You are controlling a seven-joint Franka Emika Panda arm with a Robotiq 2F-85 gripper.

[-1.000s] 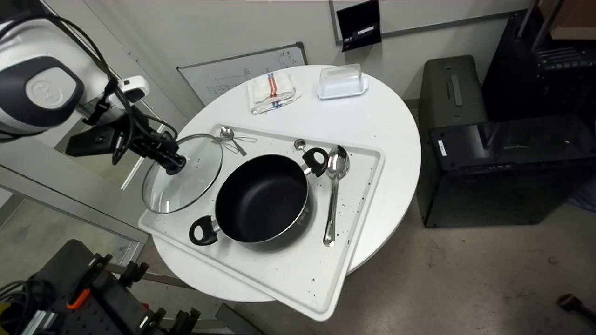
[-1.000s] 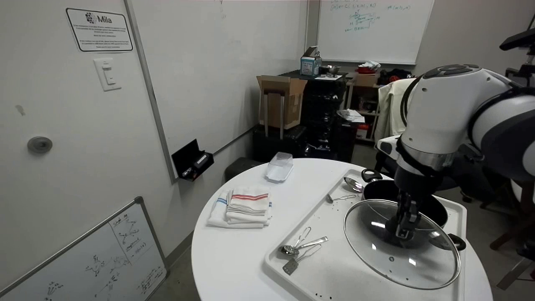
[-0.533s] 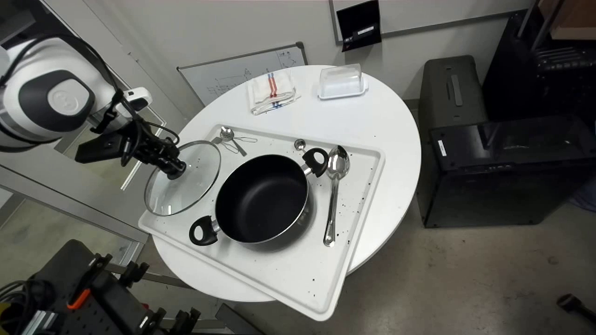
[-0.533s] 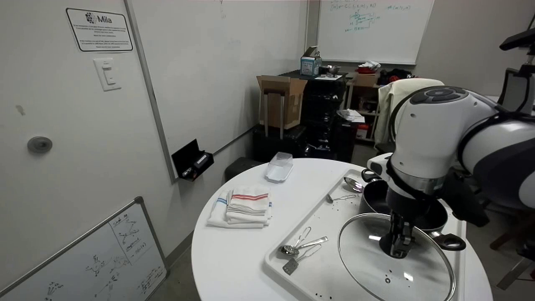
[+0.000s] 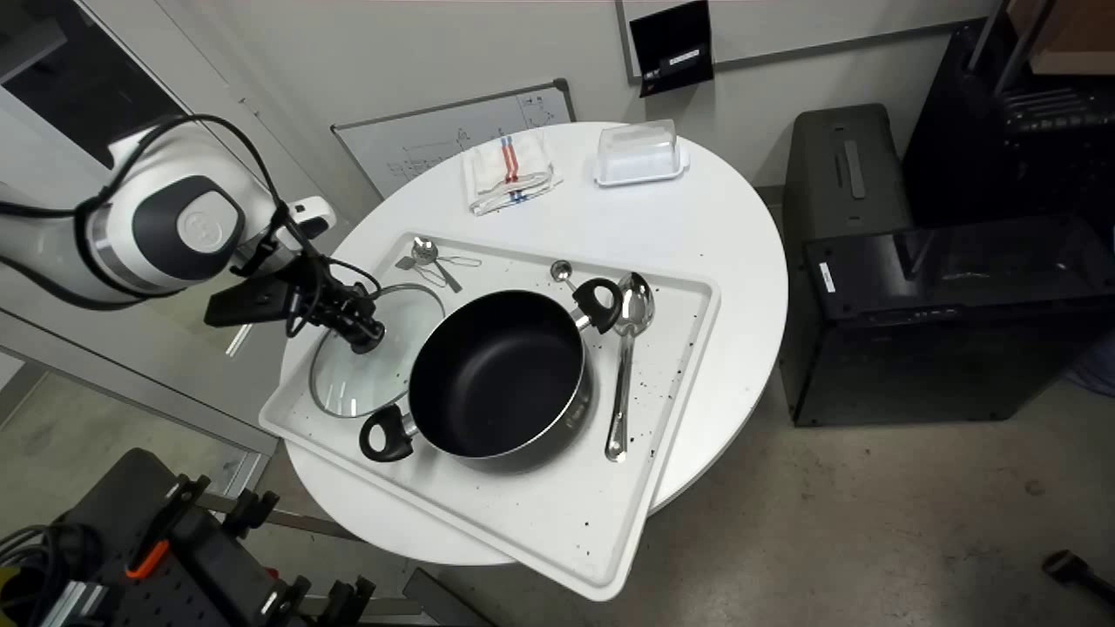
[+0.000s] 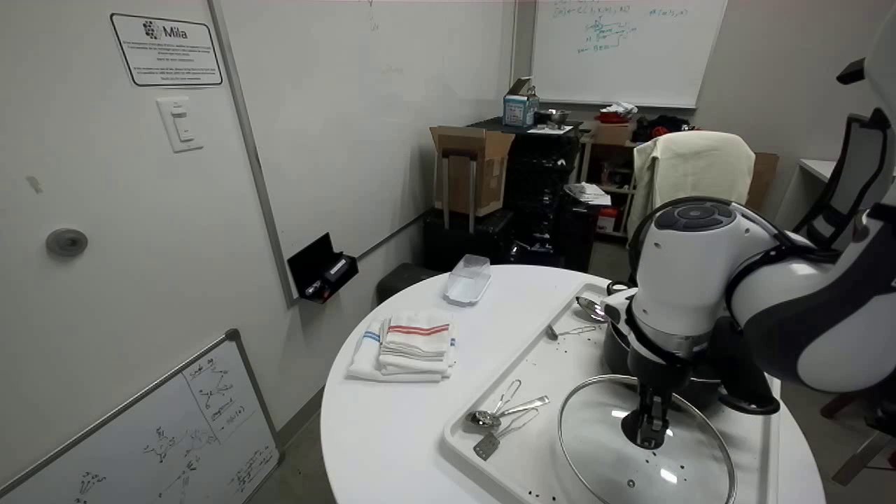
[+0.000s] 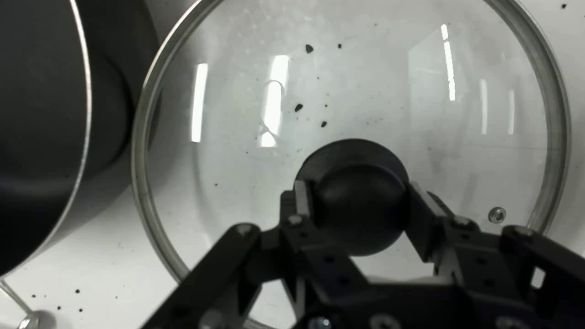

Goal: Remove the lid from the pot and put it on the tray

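End effector (image 7: pixel 361 205) pinched the lid's (image 7: pixel 356 114) knob (image 7: pixel 358 219) over the tray (image 5: pixel 540 522), beside the pot (image 5: pixel 498 374), near the table's (image 5: pixel 740 244) edge; sign (image 6: pixel 168 50) read "Mila."

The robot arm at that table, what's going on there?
The robot arm has its gripper closed on the black knob of a glass lid. The lid is off the pot, which stands open on the white tray. The lid is beside the pot; whether it rests on the tray or hangs just above, I can't tell.

Glossy see-through metal-rimmed lid (image 7: pixel 365 114), matt-lined pot (image 5: pixel 498 374), smooth matt tray (image 5: pixel 544 514); cloth towels (image 5: pixel 510 174), polished metal spoon (image 5: pixel 624 370)
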